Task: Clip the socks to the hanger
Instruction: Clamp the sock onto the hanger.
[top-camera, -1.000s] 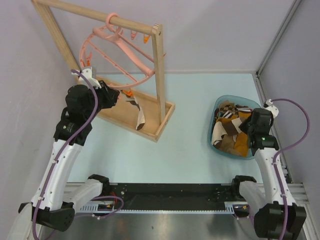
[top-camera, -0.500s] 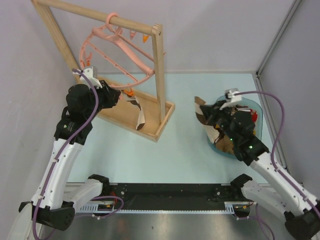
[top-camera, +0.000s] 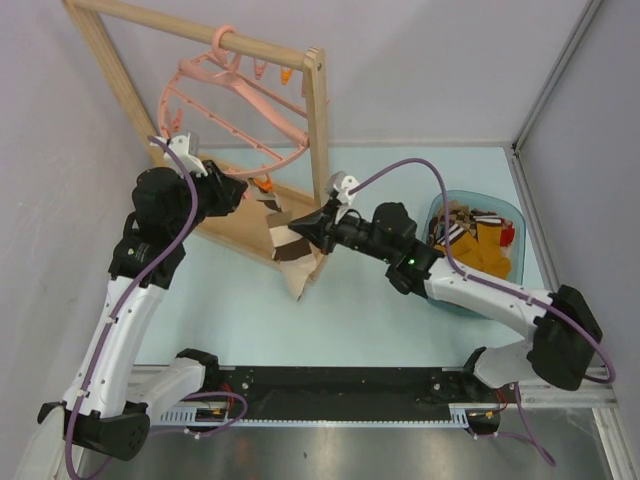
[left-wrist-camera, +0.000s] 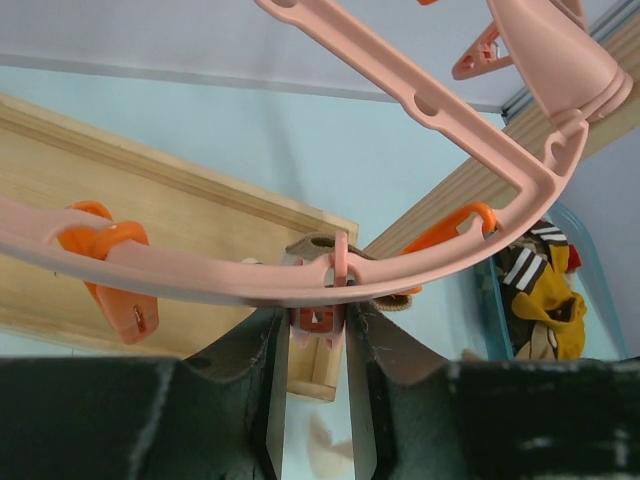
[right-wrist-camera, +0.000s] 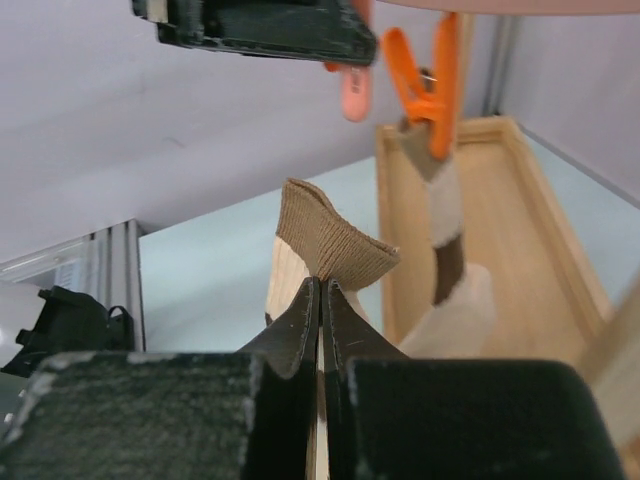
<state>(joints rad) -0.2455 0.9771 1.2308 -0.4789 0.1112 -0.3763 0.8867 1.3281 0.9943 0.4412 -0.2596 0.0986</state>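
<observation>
The right arm reaches across the table (top-camera: 250, 320) toward the wooden rack (top-camera: 318, 150). The right gripper (right-wrist-camera: 320, 285) is clenched on a sock (right-wrist-camera: 325, 245) – its two fingers are pressed flat together, with the ribbed tan cuff bunched just above their tips. From overhead, the rest of that sock hangs below the gripper, cream with a brown band, in front of the near end of the rack's base.

The hanger (left-wrist-camera: 200, 285) hangs by its hook from the rack's top bar, tilted so that its lower rim comes down toward the left arm. The left gripper (top-camera: 240, 188) is up under that rim. In its wrist view, its fingers stand on either side of a small pink clip (left-wrist-camera: 318, 318) that dangles from the ring, closed in on it so that they pinch it from both sides. Orange clips sit further along the rim on each side.

Just beyond the held sock, an orange clip (right-wrist-camera: 428, 70) grips the top of a second sock (right-wrist-camera: 447, 255), which hangs down over the rack's base, cream with a brown band. The held cuff is near the hanger's rim but below the clips and not touching them.

The remaining socks – mustard, brown and cream, one with a striped cuff – lie heaped in a blue basket (top-camera: 475, 194) at the right side of the table, well apart from the rack.
</observation>
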